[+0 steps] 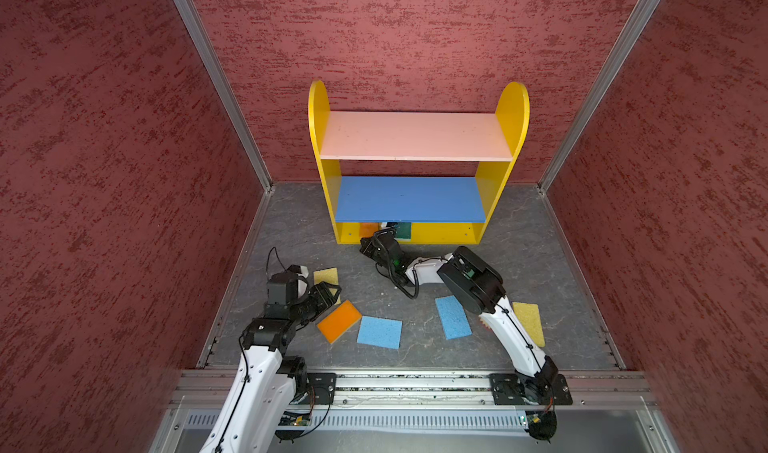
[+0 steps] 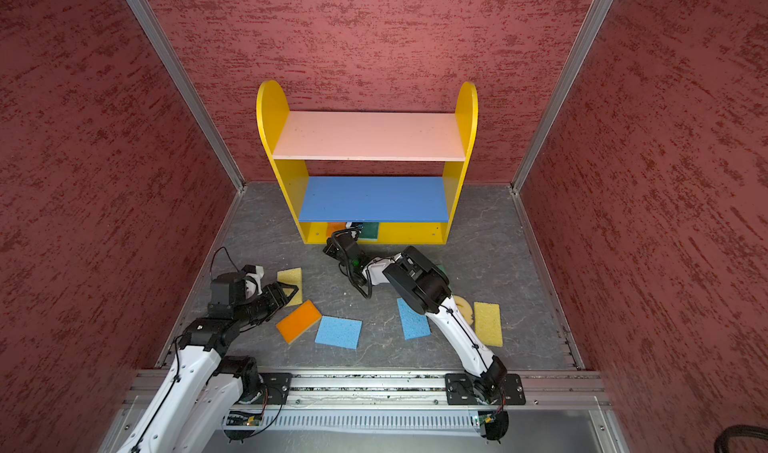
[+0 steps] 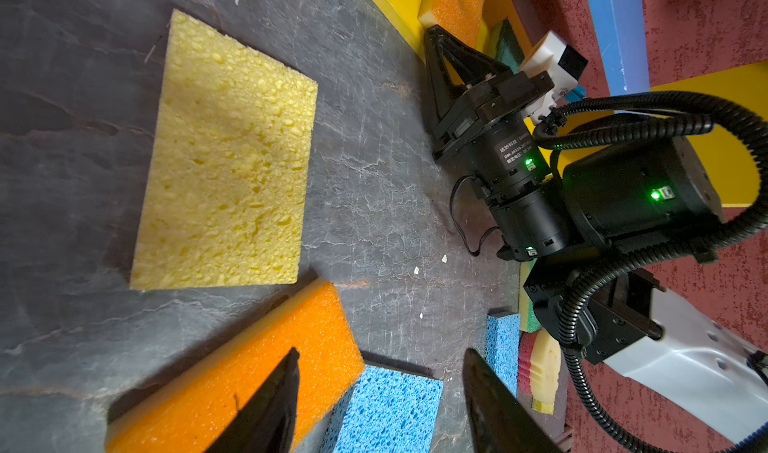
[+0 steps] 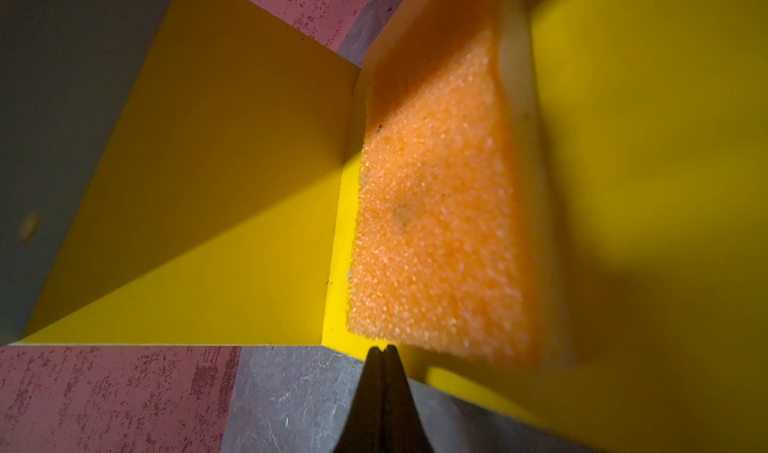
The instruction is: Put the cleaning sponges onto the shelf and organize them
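Observation:
The shelf [image 1: 505, 139] [image 2: 270, 139] stands against the back wall. On its yellow bottom board lie an orange sponge [image 1: 366, 228] [image 4: 436, 222] and a dark green sponge [image 1: 404, 230]. My right gripper [image 1: 380, 234] [image 4: 383, 349] is shut and empty, its tips at the front edge of that board beside the orange sponge. My left gripper [image 1: 332, 295] [image 3: 382, 353] hangs open and empty above the floor. Below it lie a yellow sponge [image 1: 326, 275] [image 3: 228, 160], an orange sponge [image 1: 338, 320] [image 3: 257, 368] and a blue sponge [image 1: 379, 331] [image 3: 386, 409].
Another blue sponge [image 1: 453, 317], a yellow sponge [image 1: 530, 322] and a round yellow sponge [image 2: 463, 307] lie on the floor under my right arm [image 1: 473, 280]. Red walls close in three sides. A metal rail [image 1: 415, 382] runs along the front.

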Tool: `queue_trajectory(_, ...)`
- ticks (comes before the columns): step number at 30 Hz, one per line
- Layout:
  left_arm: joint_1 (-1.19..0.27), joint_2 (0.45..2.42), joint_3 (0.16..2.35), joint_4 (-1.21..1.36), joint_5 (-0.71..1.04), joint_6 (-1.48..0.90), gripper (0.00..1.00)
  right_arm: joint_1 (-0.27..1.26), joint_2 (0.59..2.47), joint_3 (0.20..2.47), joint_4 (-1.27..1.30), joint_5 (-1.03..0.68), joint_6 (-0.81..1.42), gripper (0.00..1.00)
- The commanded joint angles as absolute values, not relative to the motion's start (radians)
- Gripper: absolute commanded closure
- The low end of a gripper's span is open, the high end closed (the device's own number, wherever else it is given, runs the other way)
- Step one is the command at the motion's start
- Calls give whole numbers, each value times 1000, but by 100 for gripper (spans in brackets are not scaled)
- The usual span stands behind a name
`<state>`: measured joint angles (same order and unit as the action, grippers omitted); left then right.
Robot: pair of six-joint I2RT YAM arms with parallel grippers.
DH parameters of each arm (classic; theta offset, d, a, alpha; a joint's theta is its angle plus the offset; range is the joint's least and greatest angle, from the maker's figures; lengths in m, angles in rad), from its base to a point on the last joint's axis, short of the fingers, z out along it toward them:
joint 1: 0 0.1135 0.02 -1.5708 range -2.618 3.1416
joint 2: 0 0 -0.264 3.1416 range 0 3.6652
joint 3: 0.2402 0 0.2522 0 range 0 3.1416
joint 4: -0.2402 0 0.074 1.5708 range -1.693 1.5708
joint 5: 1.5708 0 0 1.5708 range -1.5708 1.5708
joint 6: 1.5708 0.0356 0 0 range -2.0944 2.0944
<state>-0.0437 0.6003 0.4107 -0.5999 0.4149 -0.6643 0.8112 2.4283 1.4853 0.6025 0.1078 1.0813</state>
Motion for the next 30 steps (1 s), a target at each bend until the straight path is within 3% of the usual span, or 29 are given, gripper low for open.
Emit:
queue_trajectory(1,-34,591,409,-596,422,-647,38,824,2373,1384,523,82,1040,95)
queue_trajectory(11,-24,603,467,-571,425,-645,36,833,1825,918,453,117,780,93)
queue_trajectory(17,-19,615,533,-640,392,-605,35,833,1526,796,156,232,699,88)
queue_trajectory(23,-18,622,574,-723,355,-605,27,832,1316,706,23,292,712,82)
queue_trajectory(26,-19,613,563,-718,357,-627,28,831,1259,688,-33,308,711,78)
queue_trajectory(30,-20,565,545,-702,355,-648,31,832,1279,720,-105,322,674,81)
